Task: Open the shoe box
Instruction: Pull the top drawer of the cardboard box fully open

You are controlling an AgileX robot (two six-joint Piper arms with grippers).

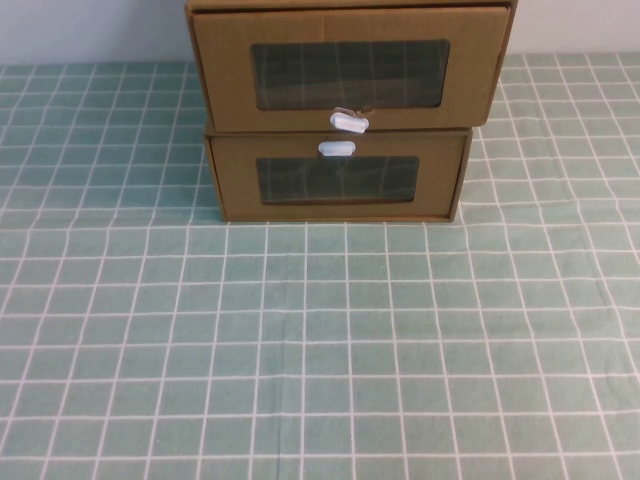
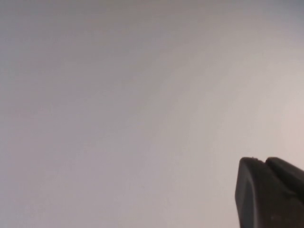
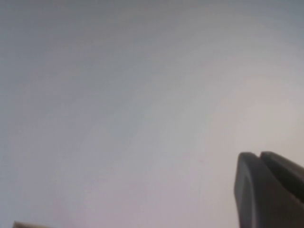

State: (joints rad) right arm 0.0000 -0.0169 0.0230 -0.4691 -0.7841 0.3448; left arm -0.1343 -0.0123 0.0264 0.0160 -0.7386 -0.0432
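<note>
Across the bench (image 1: pixel 320 400) spreads a green cloth (image 1: pixel 120 330) with a white grid. At its far middle stand two brown cardboard shoe boxes, stacked: the upper shoe box (image 1: pixel 225 70) rests on the lower shoe box (image 1: pixel 235 180), and both drawer fronts sit closed. Each front has a dark window, the upper window (image 1: pixel 350 75) wider than the lower window (image 1: pixel 337 180). A small white upper handle (image 1: pixel 349 122) hangs slightly tilted, just above the white lower handle (image 1: pixel 337 148). The left gripper (image 2: pixel 266 164) shows only in its own wrist view, against a plain pale background, jaws pressed together on nothing. The right gripper (image 3: pixel 260 159) looks alike, jaws closed and empty.
</note>
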